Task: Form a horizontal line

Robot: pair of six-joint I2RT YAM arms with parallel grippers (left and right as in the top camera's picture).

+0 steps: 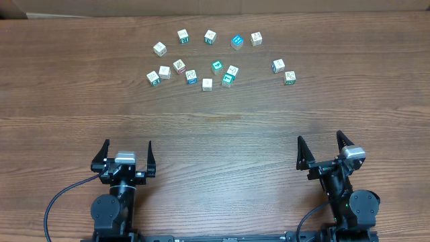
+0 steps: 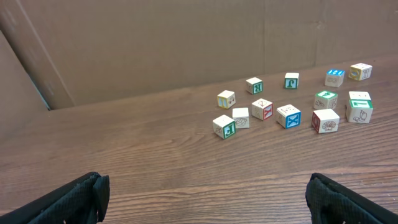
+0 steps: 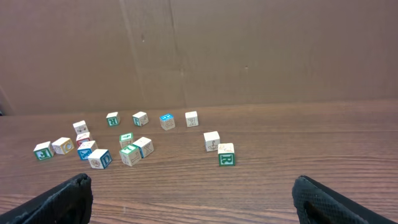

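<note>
Several small white-sided picture cubes lie scattered across the far middle of the table, from one at the left to a pair at the right. No horizontal line shows among them. A bright blue-topped cube sits in the back row. My left gripper rests near the front left, open and empty, far short of the cubes. My right gripper stands open and empty at the front right. In the left wrist view the cubes lie ahead to the right; in the right wrist view, a green R cube is nearest.
A brown cardboard wall stands along the table's far edge behind the cubes. Bare wooden tabletop stretches between the grippers and the cubes.
</note>
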